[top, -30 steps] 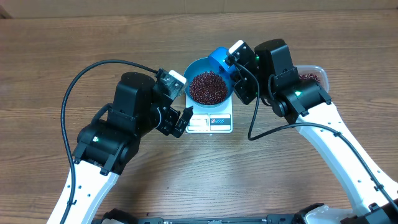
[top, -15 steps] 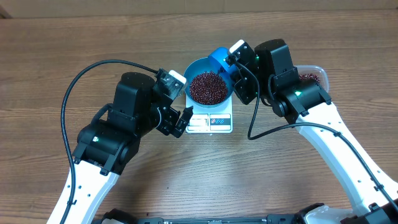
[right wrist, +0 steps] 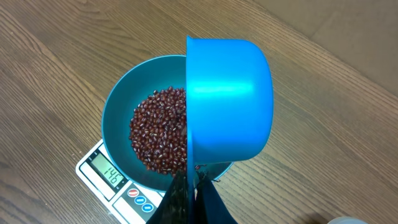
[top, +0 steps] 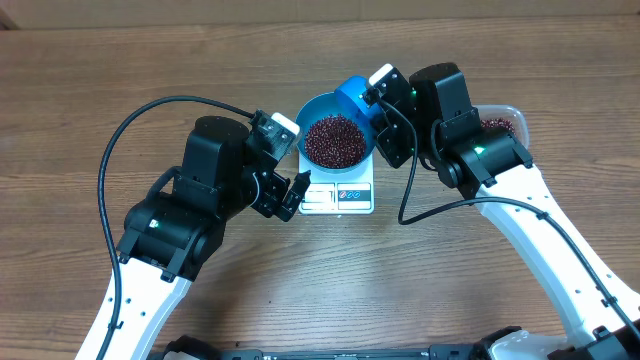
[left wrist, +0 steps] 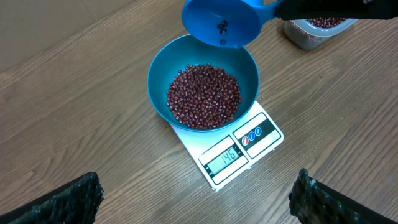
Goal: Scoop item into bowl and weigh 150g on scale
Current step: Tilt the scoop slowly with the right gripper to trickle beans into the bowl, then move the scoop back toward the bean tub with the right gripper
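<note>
Beans tiny, loose, roll and spill easily; heaped in bowl on scale. Move only by scoop, gripped at handle. Right fingers clamp handle; left fingers wide, empty.

**Left arm**: bulky black joint housings, white lower link, small green light. Left cable is black and looping.
**Right arm**: matching black housings, white link, green light. Right cable is black.
**Wrist cameras**: white blocks.
**Left gripper**: fingers black, apparently rough-textured; edges blurred.
</note>
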Motion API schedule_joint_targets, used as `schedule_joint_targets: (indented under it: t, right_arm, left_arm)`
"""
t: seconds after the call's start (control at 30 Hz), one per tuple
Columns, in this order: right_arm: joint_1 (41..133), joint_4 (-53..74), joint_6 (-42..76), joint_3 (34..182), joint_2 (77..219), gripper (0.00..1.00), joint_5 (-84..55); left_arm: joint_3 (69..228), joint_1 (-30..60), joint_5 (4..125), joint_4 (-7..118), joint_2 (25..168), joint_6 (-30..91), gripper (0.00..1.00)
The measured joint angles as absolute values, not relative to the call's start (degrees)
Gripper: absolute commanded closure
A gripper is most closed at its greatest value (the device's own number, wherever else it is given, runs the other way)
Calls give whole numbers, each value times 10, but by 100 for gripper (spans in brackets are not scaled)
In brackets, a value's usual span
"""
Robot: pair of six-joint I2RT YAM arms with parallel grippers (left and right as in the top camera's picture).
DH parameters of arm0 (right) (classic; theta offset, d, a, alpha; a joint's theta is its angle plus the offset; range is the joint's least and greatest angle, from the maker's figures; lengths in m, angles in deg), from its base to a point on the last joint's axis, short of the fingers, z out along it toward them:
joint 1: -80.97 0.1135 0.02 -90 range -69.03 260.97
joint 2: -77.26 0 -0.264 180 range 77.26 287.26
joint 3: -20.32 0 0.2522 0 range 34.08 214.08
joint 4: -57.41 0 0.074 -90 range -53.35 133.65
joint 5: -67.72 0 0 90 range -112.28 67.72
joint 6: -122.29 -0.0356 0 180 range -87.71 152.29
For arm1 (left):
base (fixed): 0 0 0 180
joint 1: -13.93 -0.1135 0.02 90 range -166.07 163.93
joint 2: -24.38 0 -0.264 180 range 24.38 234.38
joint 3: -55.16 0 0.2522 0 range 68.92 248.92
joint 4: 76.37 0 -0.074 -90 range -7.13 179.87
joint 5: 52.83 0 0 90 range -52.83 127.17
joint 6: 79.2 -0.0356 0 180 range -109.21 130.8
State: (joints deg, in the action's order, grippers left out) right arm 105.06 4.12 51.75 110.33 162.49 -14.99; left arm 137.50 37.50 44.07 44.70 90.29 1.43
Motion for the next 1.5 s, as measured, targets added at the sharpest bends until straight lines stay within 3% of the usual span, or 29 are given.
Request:
schedule_joint_targets:
  t: [0.83, 1.07, 1.23, 1.5]
  right_arm:
    - [1051, 41, 526, 1103, 1625, 96, -150]
    - [1051, 43, 680, 1103, 1625, 96, -150]
    - [1051, 45, 723, 1103, 1625, 96, -150]
    - [1051, 46, 576, 1103, 1625, 96, -162]
  left_arm:
    - [1375, 375, 441, 447, 903, 14, 0]
    - [1375, 375, 441, 447, 903, 14, 0]
    - [1375, 375, 441, 447, 903, 14, 0]
    - [1375, 375, 441, 447, 903, 14, 0]
